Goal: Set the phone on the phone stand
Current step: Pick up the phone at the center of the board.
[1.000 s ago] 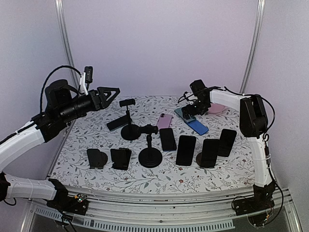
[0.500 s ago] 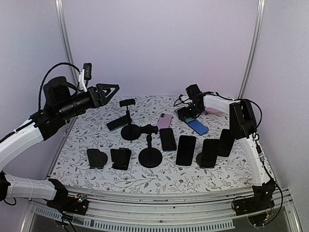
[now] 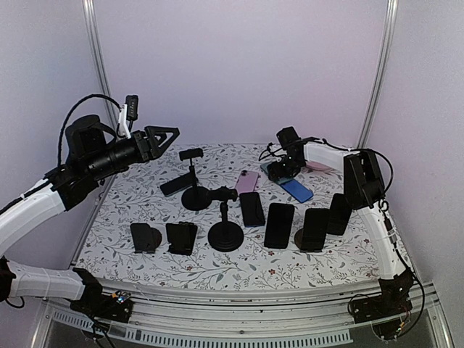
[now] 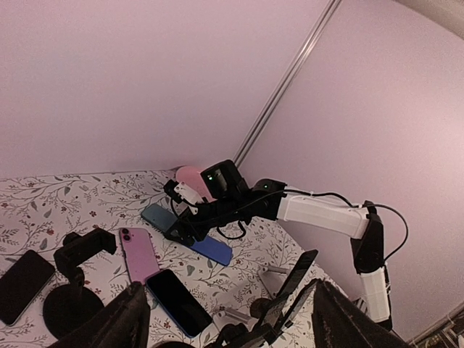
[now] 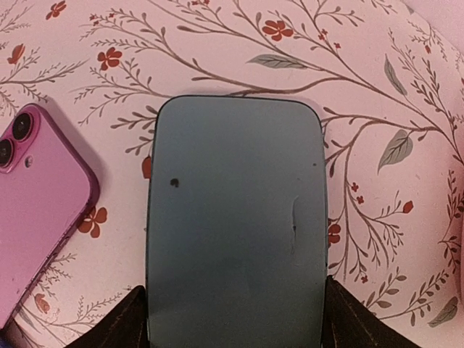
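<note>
A teal phone [image 5: 235,217] lies on the floral table [image 3: 145,210] at the back right, and shows in the top view [image 3: 270,170] too. My right gripper [image 3: 281,171] is down on it, its fingers [image 5: 119,322] pressed against both long edges. My left gripper [image 3: 165,136] is open and empty, held high over the back left; in its wrist view [image 4: 228,322] the jaws stand wide apart. An empty round-base phone stand [image 3: 225,235] stands mid-table, with a taller clamp stand [image 3: 194,194] behind it.
A pink phone [image 3: 248,180] and a blue phone [image 3: 297,190] lie beside the teal one. Black phones lean on stands at front right [image 3: 279,225] [image 3: 314,229] [image 3: 339,213]. A black phone [image 3: 252,209] lies flat. Two small stands [image 3: 146,237] [image 3: 181,238] sit front left.
My right gripper has shifted slightly left and settled over the teal phone. My left gripper rose a little, then held still.
</note>
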### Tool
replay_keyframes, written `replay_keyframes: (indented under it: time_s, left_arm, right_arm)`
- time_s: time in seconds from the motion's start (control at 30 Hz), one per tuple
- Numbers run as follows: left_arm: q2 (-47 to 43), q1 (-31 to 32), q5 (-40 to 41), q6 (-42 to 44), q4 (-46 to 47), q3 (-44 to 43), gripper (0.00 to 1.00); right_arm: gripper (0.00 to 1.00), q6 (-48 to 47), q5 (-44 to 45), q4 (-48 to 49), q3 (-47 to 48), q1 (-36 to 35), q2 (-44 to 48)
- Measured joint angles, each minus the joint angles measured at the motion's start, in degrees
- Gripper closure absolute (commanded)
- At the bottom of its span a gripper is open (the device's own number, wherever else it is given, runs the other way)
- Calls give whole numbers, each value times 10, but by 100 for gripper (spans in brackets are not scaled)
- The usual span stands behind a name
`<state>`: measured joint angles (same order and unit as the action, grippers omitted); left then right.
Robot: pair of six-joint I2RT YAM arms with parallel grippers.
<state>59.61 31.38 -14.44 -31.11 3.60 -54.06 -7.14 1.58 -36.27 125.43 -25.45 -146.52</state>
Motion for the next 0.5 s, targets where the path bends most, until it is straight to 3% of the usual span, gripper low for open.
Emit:
replay_keyframes:
  time_s: [0.1,0.5]
  left_arm:
    - [0,0,-1,0,1,0,23]
    - [4,0,-2,-14,14,3,24]
  right_arm:
    - [44,5,-7,0,0,-2,0]
    - [49,38,-15,-22,-7,-2,19]
